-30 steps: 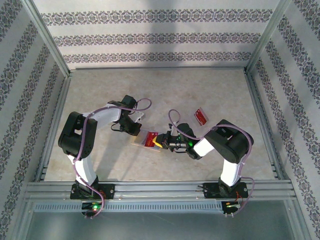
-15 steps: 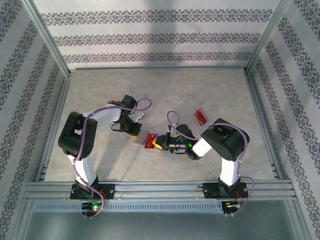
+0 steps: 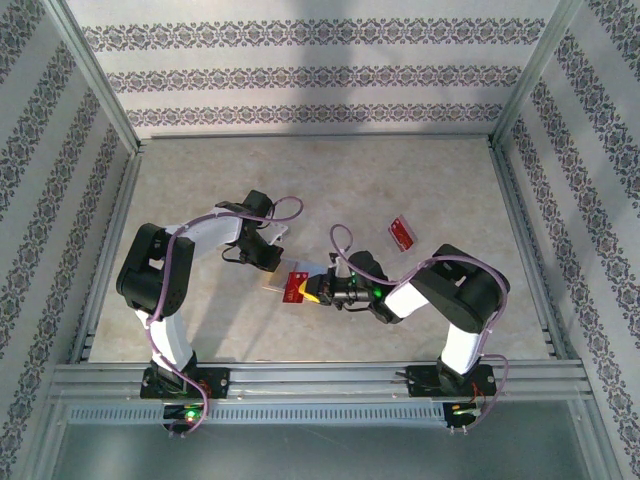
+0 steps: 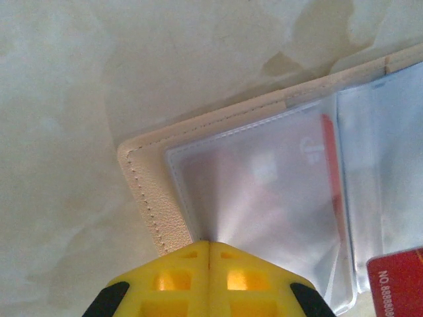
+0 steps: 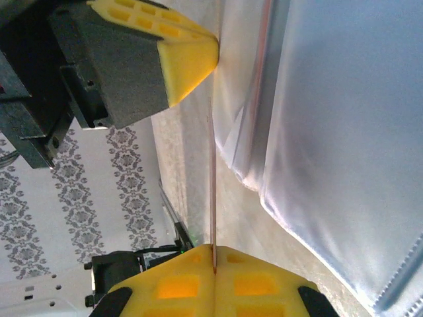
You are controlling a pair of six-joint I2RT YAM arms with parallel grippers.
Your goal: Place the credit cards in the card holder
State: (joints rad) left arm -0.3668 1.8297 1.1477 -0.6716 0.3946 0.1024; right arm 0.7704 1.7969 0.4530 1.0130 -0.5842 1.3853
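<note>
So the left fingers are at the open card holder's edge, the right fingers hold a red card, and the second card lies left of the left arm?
No. The top external view shows the second card on the table to the right, beyond the right arm. The left fingers at the edge of the card holder and the right fingers holding a red card are correct.

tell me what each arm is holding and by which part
The right fingers pinch a red credit card by one edge, seen edge-on. The left fingers are shut at the card holder's tan border; pinching or only pressing cannot be told.
</note>
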